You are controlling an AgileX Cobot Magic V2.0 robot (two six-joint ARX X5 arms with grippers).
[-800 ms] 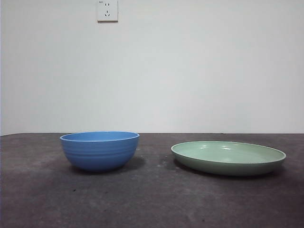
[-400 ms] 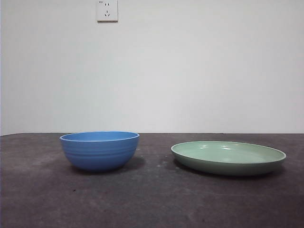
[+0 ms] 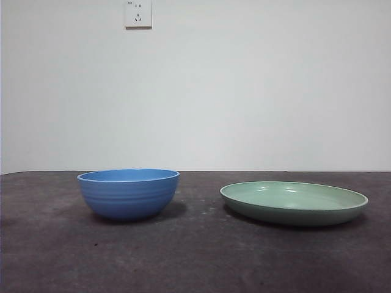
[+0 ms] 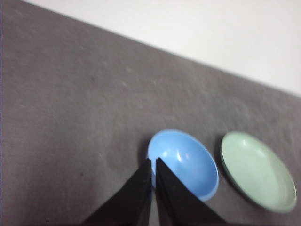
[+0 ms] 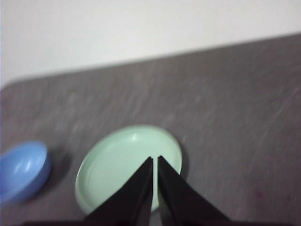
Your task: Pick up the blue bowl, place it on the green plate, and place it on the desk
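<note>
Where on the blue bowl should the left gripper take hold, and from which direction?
Probably the rim, from above: the blue bowl stands upright and empty on the desk, apart from the green plate, with curved, glossy walls. The left gripper, jaws nearly shut, would have to open to straddle the wall.

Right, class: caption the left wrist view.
Left gripper shut, poised high above blue bowl beside green plate.

No legible text or labels

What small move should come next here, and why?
Probably open the left tool and lower it toward the bowl. Its jaws are shut high above the bowl's rim, and the bowl sits on the desk, apart from the plate. Nothing is held yet.
</note>
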